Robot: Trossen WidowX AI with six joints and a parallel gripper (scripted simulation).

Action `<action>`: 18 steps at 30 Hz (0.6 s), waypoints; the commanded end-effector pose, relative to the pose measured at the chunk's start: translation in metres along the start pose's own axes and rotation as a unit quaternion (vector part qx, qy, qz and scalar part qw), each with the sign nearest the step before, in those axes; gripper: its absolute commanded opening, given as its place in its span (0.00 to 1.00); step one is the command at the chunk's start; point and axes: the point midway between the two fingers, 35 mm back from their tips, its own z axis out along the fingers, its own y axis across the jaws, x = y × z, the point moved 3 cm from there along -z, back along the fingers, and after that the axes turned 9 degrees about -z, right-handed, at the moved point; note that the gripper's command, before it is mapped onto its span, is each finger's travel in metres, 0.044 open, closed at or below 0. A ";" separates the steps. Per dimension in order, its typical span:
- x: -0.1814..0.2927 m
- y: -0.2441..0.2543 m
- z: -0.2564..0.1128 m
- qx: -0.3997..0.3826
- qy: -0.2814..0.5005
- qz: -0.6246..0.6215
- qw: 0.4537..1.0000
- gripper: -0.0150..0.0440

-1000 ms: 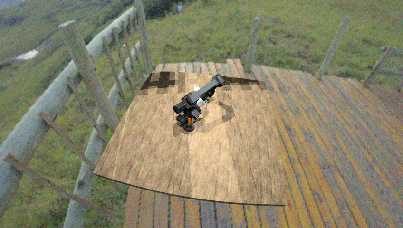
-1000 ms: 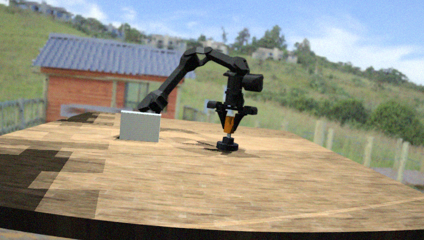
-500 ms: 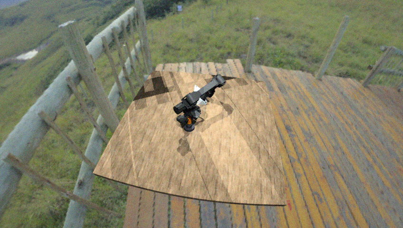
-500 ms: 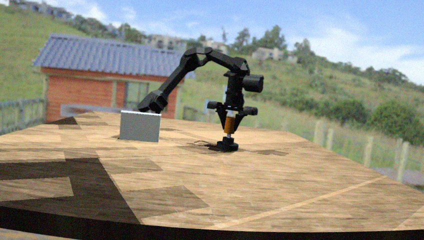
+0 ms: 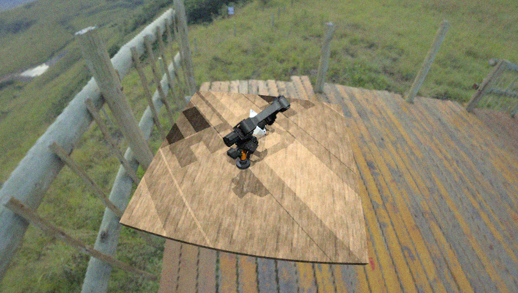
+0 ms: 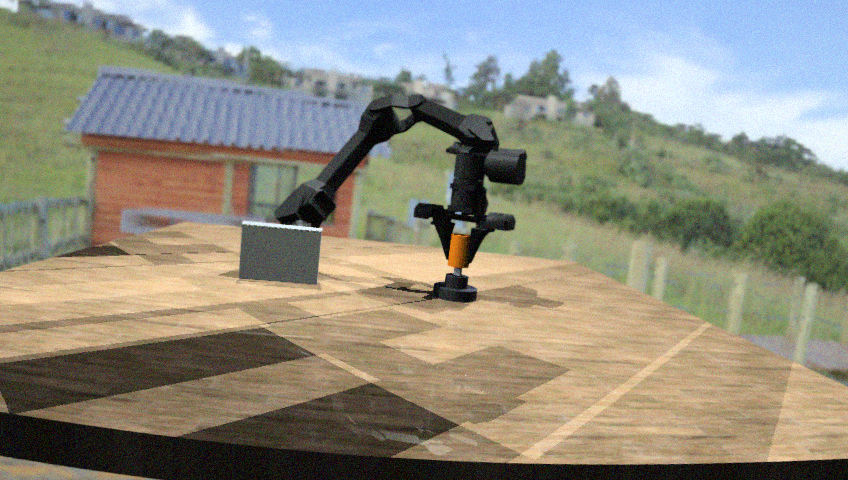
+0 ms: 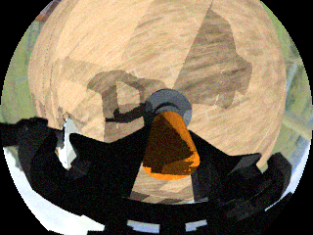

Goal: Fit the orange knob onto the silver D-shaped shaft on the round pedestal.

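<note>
The orange knob [image 5: 243,155] [image 6: 458,251] [image 7: 171,144] is upright between the fingers of my gripper [image 6: 458,256], which points straight down and is shut on it. The dark round pedestal [image 5: 243,164] [image 6: 454,292] [image 7: 183,102] stands on the table directly below the knob. A short length of the silver shaft [image 6: 457,271] shows between the knob's lower end and the pedestal's raised collar. The knob is over the shaft and above the collar, not touching it. The knob's hole and both flat sides are hidden, so I cannot tell how they line up.
A white and grey upright panel [image 5: 259,130] [image 6: 279,252] [image 7: 67,144] stands by the arm's base, to the left of the pedestal in the exterior view. Dark shadow patches fall across the wooden table [image 5: 203,224] [image 6: 654,416].
</note>
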 end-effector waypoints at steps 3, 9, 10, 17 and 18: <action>0.001 0.002 -0.001 -0.001 -0.001 0.001 1.000 0.25; 0.001 0.001 -0.005 -0.001 -0.001 -0.004 1.000 0.25; 0.001 0.001 -0.005 -0.001 -0.001 -0.012 1.000 0.25; 0.001 -0.001 -0.005 -0.001 -0.001 -0.104 0.995 0.25; 0.002 -0.001 -0.005 -0.001 -0.001 -0.104 0.995 0.25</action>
